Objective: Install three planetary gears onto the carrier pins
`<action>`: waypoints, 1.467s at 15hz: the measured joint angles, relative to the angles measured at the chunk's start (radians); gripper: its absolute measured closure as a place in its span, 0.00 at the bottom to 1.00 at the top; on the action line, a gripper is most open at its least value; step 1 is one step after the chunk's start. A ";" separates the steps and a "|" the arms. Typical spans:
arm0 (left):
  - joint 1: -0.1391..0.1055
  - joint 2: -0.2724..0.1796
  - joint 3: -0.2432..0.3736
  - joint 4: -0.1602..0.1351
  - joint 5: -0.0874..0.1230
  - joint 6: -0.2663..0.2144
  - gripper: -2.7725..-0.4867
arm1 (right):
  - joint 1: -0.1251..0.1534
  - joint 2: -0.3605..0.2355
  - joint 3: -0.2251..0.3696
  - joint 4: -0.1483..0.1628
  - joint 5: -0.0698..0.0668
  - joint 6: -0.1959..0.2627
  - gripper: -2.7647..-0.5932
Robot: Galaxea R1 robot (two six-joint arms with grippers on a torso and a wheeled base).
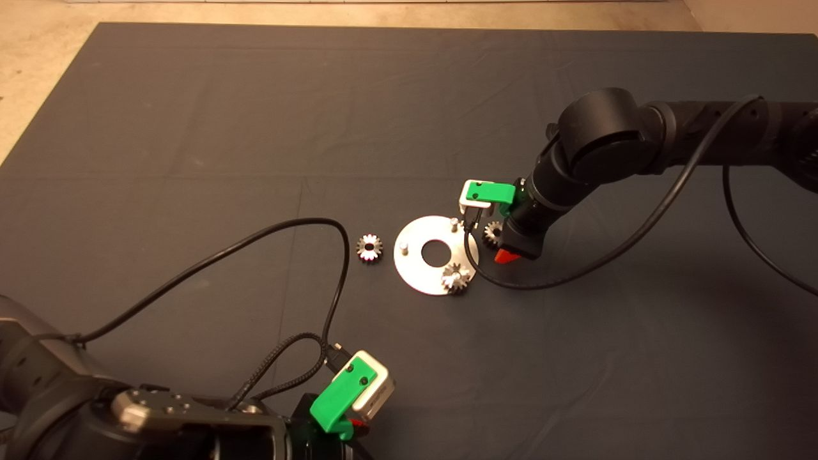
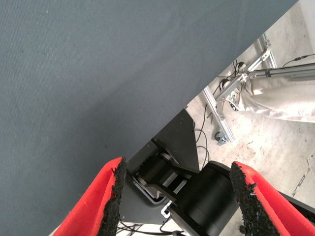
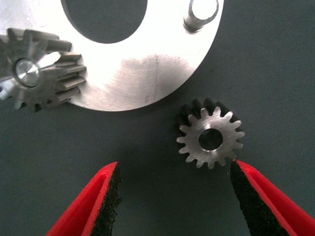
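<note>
Dark matting covers the desk [image 1: 192,128], where a silver disc [image 1: 418,271] carries one planetary gear [image 1: 456,278] seated on its pin, with two carrier pins [image 1: 454,223] bare, a second gear [image 1: 369,247] loose on the mat off the disc's left edge, and a third gear [image 3: 210,139] flat on the mat just beside the disc rim. The right gripper [image 3: 172,196] hovers over that third gear with jaws apart and empty, the gear off-centre near one pad, so it should probably centre itself before closing, gripping across the teeth and keeping the bore level. The left gripper [image 2: 177,196] waits at the desk's near edge, jaws apart and empty.
</note>
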 joint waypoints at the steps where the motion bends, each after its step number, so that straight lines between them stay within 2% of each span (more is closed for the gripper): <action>1: 0.000 0.000 0.000 0.000 0.000 0.000 0.57 | 0.000 0.005 -0.020 0.000 0.002 0.000 0.52; 3: 0.000 -0.002 0.000 0.000 0.000 0.000 0.57 | 0.000 0.012 -0.060 0.000 0.008 -0.001 0.52; 7: 0.000 -0.002 0.000 0.000 0.000 0.000 0.57 | 0.000 0.007 -0.068 -0.001 0.018 -0.004 0.52; 11: 0.000 -0.003 0.000 0.000 0.000 0.001 0.57 | -0.001 0.004 -0.082 -0.002 0.019 -0.023 0.52; 13: 0.000 -0.003 0.000 0.000 0.000 0.001 0.57 | -0.010 0.003 -0.082 -0.002 0.021 -0.024 0.52; 16: 0.000 -0.003 0.000 0.000 0.000 0.001 0.57 | -0.017 0.004 -0.093 -0.003 0.042 -0.026 0.52; 22: 0.000 -0.003 0.000 0.000 0.000 0.000 0.57 | -0.031 0.004 -0.101 -0.004 0.065 -0.030 0.52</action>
